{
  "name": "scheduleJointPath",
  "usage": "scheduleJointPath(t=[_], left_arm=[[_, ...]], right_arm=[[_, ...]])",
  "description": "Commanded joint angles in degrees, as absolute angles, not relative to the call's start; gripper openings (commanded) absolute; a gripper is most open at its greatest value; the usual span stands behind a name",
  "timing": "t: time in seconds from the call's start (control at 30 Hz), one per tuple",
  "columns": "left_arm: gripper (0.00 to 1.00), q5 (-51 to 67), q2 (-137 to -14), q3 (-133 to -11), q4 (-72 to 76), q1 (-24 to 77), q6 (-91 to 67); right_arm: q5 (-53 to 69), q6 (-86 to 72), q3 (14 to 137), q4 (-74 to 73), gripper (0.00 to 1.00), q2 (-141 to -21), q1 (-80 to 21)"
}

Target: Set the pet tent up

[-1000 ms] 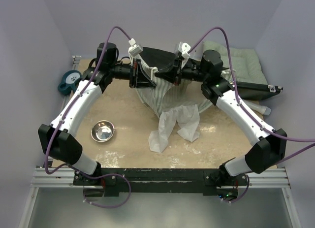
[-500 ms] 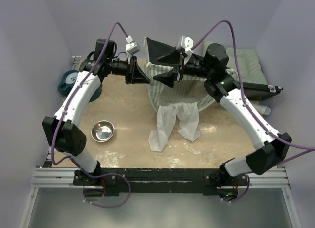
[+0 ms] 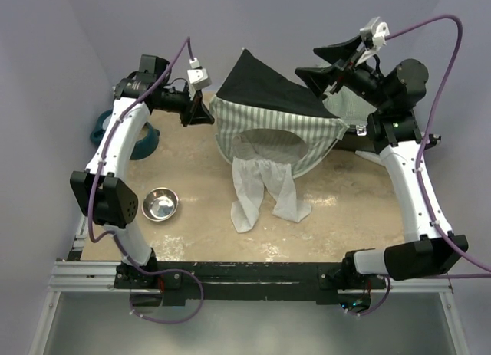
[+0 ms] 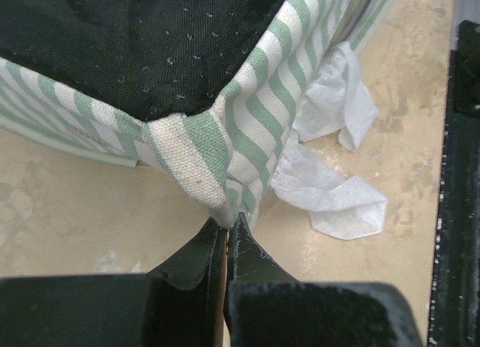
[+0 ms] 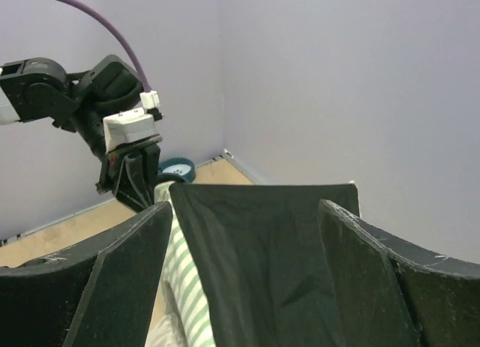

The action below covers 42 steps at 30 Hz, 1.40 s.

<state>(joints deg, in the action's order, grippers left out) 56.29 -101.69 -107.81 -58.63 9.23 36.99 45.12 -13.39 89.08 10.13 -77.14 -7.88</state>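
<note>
**Green-striped tent pinched at one corner, right fingers wide apart**

Pale green and white in stripes, with a black top panel, the pet tent (image 3: 272,133) stands on the sandy table (image 3: 353,209) in the upper middle of the overhead view. Its white flaps (image 3: 261,194) trail toward the bottom edge. The left fingers (image 4: 217,242) are clamped tight on the tent's left corner seam. The right fingers (image 3: 337,47) are spread wide in the air at upper right, gripping nothing. A steel bowl (image 3: 159,204) sits lower left.
</note>
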Motion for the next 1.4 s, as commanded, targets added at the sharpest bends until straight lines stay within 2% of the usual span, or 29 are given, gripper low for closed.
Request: scheduleJointPath(t=[0.0,0.03,0.07,0.2,0.3,0.37,0.43,0.6,0.7,0.77,0.83,0.97,1.1,1.17,1.23,1.37], left_arm=[[0.0,48.0,-104.8,-109.9,-50.6,5.7,41.8],[0.03,47.1,-105.6,-110.0,-46.7,4.8,39.7],[0.15,45.1,-106.3,-110.1,-42.7,4.3,36.8],[0.41,34.6,-110.5,-112.1,-28.2,1.6,23.5],[0.5,32.2,-115.4,-118.5,-28.1,-3.1,16.9],[0.52,35.0,-115.8,-119.8,-29.5,-6.2,13.7],[0.64,40.8,-113.1,-116.0,-26.9,-8.7,11.8],[0.71,40.2,-104.5,-104.9,-19.9,-10.2,12.9],[0.75,39.2,-105.2,-106.8,-20.4,-12.2,11.8],[0.85,41.7,-106.8,-109.8,-23.3,-13.8,12.3],[0.87,42.8,-108.6,-114.2,-27.8,-14.9,13.7],[0.94,57.1,-107.7,-115.3,-29.8,-19.6,13.0],[0.95,61.6,-103.5,-114.7,-33.8,-21.0,18.1],[1.0,66.3,-99.2,-111.9,-36.9,-20.2,20.7],[1.0,68.1,-94.2,-106.7,-38.0,-17.2,22.1],[1.0,62.9,-84.3,-96.1,-38.9,-4.9,24.2]], right_arm=[[42.6,-15.3,86.9,11.5,0.83,-73.2,-6.6],[41.3,-14.2,86.6,9.6,0.83,-72.8,-6.5],[39.8,-13.6,85.8,8.8,0.83,-72.2,-6.4],[38.7,-13.0,83.0,8.2,0.84,-70.4,-5.8],[38.1,-12.7,82.6,7.7,0.86,-70.1,-5.7],[39.1,-11.8,82.1,6.9,0.86,-70.3,-5.7],[40.9,-11.3,80.9,6.3,0.86,-70.9,-5.7],[47.1,-13.4,78.1,7.7,0.84,-74.5,-6.0],[47.5,-11.5,77.5,7.5,0.84,-76.7,-6.4],[47.7,-9.6,77.5,7.3,0.84,-78.1,-6.4],[49.5,-7.4,78.1,6.9,0.84,-80.3,-6.9],[49.1,9.0,82.5,-4.0,0.83,-86.4,-8.7],[46.0,26.1,85.0,-14.7,0.82,-93.6,-8.4],[45.2,28.8,85.9,-14.5,0.82,-96.8,-8.4],[45.1,28.1,86.4,-11.4,0.83,-99.3,-8.5],[47.4,28.8,90.0,-10.6,0.83,-105.5,-8.8]])
